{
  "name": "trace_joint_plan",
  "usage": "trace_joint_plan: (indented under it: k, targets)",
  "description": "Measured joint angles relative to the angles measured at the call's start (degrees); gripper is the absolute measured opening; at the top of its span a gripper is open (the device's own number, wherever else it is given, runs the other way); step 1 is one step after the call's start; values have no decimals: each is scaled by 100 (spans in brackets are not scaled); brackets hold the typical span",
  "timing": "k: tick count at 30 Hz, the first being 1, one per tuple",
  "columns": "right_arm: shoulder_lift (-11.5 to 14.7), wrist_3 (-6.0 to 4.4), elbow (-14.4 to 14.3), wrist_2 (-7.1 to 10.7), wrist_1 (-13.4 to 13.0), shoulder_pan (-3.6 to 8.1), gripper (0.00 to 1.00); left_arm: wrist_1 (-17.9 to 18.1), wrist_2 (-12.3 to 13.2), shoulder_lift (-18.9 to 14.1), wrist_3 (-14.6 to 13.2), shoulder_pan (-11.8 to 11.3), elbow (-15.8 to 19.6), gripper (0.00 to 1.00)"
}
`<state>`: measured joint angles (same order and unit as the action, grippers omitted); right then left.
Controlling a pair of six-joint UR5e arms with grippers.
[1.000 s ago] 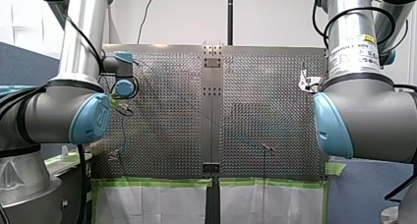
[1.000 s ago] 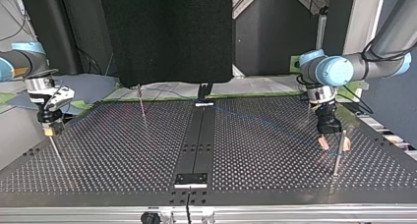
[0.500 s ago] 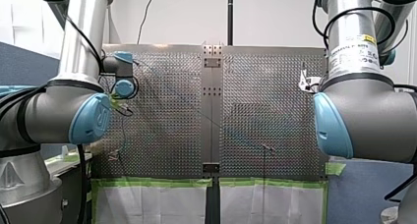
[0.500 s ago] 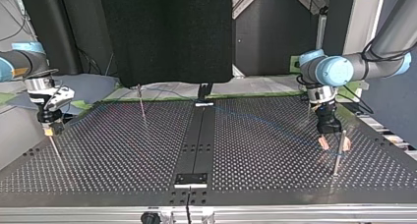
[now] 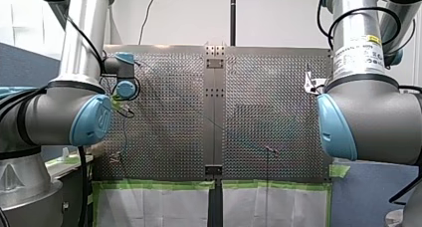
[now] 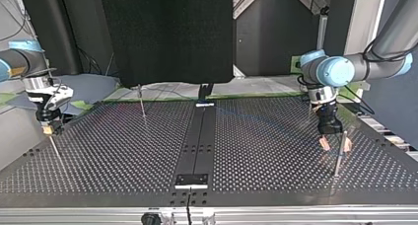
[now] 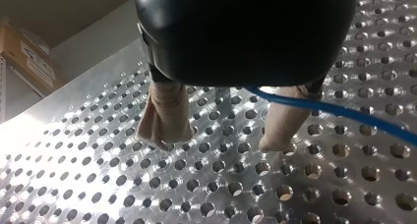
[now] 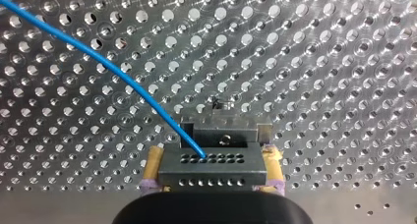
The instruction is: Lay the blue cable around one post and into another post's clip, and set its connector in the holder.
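The perforated table (image 6: 123, 161) lies flat under both arms. The blue cable (image 8: 108, 62) is the longest thing on it. In the top view it shows faintly, running from near the central rail (image 6: 196, 146) towards my left gripper (image 7: 223, 130) at that view's right. In the left wrist view it comes out from under the gripper body, passes one beige pad (image 7: 282, 123) and slants away low over the holes. That gripper is spread wide and holds nothing. In the top view one of its pads hangs just beside an upright post (image 6: 339, 153).

A second thin post (image 6: 142, 104) stands well apart, left of the rail in the top view, and a third (image 6: 55, 150) stands just below my right gripper (image 8: 212, 160).

My right gripper's yellow pads are clamped on the dark connector (image 8: 211, 177). Its long axis runs across from pad to pad, with its rows of small holes facing the wrist camera. The cable enters one of those holes and arcs away ahead of the gripper. The connector is held in the air, in no fixture on the table.

Over the last second my right gripper has shifted slightly towards the top view's left, while my left gripper has not moved.
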<state>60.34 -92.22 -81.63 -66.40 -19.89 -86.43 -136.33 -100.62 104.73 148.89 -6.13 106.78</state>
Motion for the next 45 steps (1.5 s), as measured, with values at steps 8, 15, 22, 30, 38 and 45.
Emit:
trace_joint_plan:
  k: [8, 15, 22, 30, 38, 45]
  targets:
    - [0, 0, 0, 0, 0, 0, 46, 0, -1, 0, -5, 0, 2, 100]
    - [0, 0, 0, 0, -1, 0, 92, 0, -4, -1, -9, 0, 2, 100]
    - [0, 0, 0, 0, 0, 0, 100, -49, -10, -3, -2, 0, 3, 100]
    - [0, 0, 0, 0, 0, 0, 100, -283, -31, -3, -7, 12, 2, 100]
    - [0, 0, 0, 0, 0, 0, 100, -702, -71, -9, 11, 48, 0, 100]
    - [0, 0, 0, 0, 0, 0, 100, -1106, -222, -223, -69, 58, 3, 100]
